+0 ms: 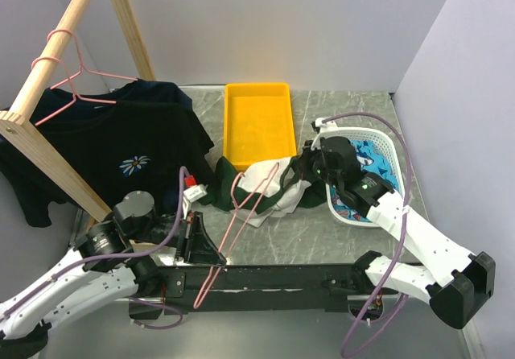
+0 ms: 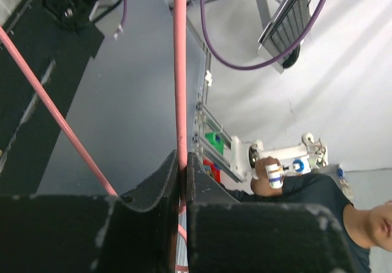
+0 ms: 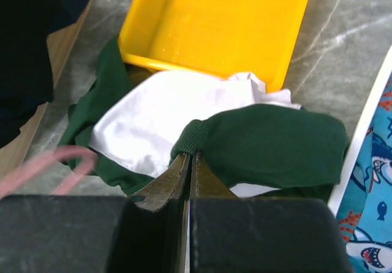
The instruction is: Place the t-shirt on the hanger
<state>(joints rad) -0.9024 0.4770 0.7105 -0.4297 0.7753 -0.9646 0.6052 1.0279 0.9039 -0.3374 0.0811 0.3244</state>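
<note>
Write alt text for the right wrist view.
The right gripper is shut on a green fold of the crumpled green-and-white t-shirt, which lies against a yellow tray. A blurred pink hanger loop shows lower left; a white basket with blue patterned cloth is at right.

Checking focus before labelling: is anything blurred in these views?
Right wrist: the hanger hook is a soft pink blur at lower left, the t-shirt sharp. Left wrist: the hanger wire is crisp. Top external: evenly lit, sharp.

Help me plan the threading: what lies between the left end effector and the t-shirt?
Just the pink hanger, clamped in the left end effector, its wires reaching over bare table to the t-shirt, as the top external view shows.
</note>
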